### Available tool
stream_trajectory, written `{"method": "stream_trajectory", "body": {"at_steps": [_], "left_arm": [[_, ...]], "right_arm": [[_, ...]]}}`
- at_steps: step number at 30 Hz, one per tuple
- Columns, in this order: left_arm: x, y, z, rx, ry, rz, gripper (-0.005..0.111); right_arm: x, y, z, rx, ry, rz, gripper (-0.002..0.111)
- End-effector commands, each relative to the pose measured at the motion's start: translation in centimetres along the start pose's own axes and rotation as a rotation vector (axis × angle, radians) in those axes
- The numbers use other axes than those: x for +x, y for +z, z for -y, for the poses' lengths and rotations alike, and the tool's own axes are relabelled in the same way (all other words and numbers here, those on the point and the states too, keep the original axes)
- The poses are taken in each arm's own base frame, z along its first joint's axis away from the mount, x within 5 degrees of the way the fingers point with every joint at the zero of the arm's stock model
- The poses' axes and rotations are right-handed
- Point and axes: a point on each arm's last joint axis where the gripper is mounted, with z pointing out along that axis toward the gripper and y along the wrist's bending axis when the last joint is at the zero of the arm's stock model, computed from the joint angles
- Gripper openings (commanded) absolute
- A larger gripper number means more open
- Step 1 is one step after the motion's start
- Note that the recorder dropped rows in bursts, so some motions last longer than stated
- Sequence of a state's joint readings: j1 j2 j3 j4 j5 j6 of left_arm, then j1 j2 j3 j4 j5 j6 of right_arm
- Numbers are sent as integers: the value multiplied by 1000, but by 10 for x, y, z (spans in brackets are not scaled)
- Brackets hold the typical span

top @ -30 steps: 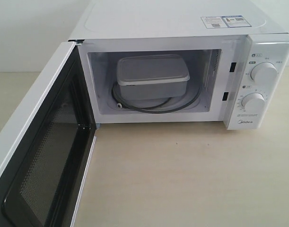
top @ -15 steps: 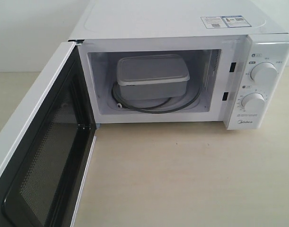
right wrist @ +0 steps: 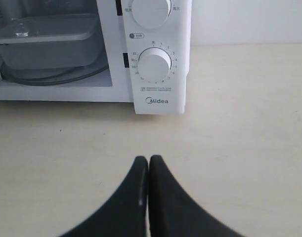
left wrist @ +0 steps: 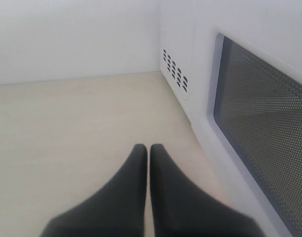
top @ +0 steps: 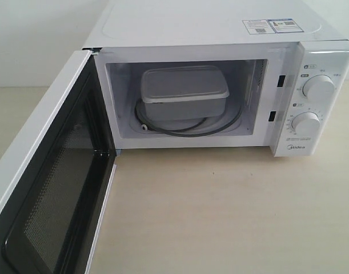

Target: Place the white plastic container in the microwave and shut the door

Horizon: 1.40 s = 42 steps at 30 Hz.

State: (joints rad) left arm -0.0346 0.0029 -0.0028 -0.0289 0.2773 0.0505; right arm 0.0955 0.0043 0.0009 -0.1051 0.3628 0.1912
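The white plastic container (top: 183,97) sits lidded inside the microwave (top: 220,34), on the turntable ring near the cavity's middle. It also shows in the right wrist view as the container (right wrist: 44,42). The door (top: 51,182) stands swung wide open at the left, its dark mesh window facing inward. My left gripper (left wrist: 149,147) is shut and empty, low over the table beside the door's outer face (left wrist: 262,123). My right gripper (right wrist: 148,159) is shut and empty over the table in front of the lower dial (right wrist: 154,64). Neither arm appears in the exterior view.
A beige table (top: 220,217) stretches in front of the microwave. Two dials (top: 318,87) sit on the right panel. A plain wall (left wrist: 71,34) rises behind the table, and vent slots (left wrist: 174,75) mark the microwave's side.
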Motion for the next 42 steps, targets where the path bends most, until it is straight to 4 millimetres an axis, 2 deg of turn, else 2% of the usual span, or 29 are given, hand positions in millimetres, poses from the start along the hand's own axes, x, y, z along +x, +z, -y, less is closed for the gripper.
{"method": "stream_trajectory", "body": {"at_steps": [1,29,32,38,42], "left_arm": [[0,0,0,-2,-4,8,4],[-3,-1,0,-1,-25,18,4],[-28,-9,0,1,-42,89,4],[-80,-40,0,16,-115,129,4],[-97,-60,4,69,-225,74,4]], "right_arm": [[0,0,0,7,0,5,0],[0,0,0,7,4,5,0],[0,0,0,7,4,5,0],[0,0,0,7,4,5,0],[0,0,0,7,4,5,0]]}}
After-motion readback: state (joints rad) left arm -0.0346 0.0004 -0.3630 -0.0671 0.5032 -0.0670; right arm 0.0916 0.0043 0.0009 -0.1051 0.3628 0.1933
